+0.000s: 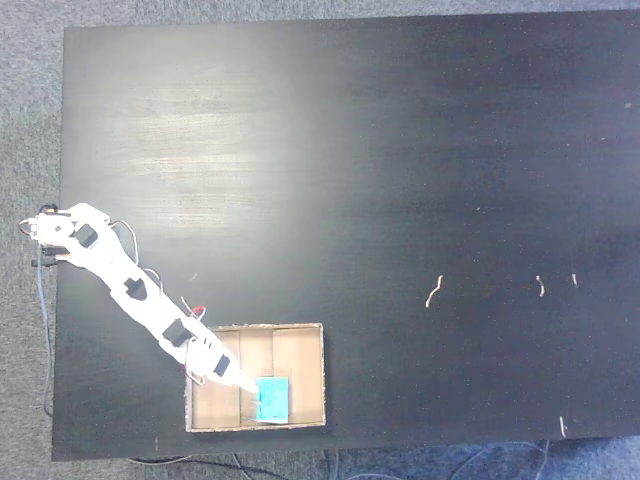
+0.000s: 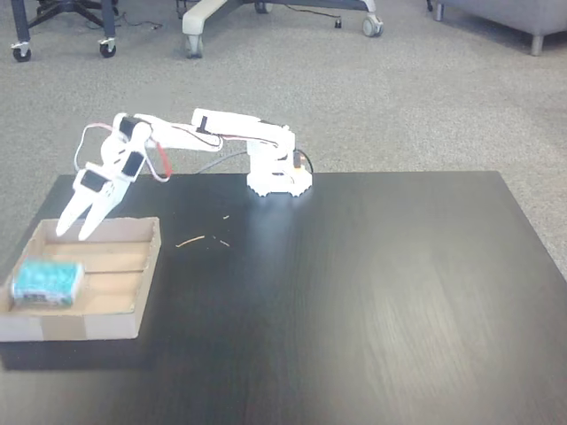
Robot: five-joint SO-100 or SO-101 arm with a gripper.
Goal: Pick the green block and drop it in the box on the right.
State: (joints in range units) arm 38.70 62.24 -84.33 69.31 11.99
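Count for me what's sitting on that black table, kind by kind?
Robot arm: 1
Cardboard box: 1
Green block, inside the box: 1
Small pale scraps on the table: about 4
Total: about 7

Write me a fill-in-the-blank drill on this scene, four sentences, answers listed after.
1. The block lies inside the ____.
2. The box is made of tan ____.
3. The gripper hangs above the box with nothing between its jaws, so the block is ____ by it.
4. In a fixed view, the arm's base stands at the table's ____ edge.

Missing words: box; cardboard; not held; far
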